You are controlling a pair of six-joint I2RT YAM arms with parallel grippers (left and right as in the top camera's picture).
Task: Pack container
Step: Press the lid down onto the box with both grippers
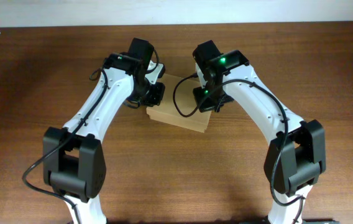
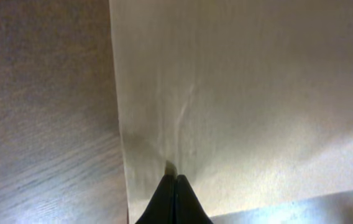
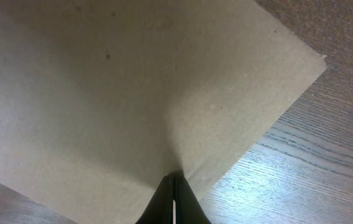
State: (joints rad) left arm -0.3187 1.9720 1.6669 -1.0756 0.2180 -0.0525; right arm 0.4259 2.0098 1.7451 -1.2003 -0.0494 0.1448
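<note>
Your left fingers (image 2: 163, 205) were clenched together with no gap between them. Their tip pressed on the tan face of the container (image 2: 238, 93), just inside its left edge, and a faint crease ran up the cardboard from the tip. Your right fingers (image 3: 161, 205) were likewise clenched to a hairline, tip touching the cardboard near one edge. Farther off, the container lay on the wooden table (image 1: 40, 62) near its middle, between your two wrists and skewed to the table's edges.

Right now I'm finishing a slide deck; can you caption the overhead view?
Left gripper and right gripper, both shut, press on a small tan cardboard box on a brown wooden table.
</note>
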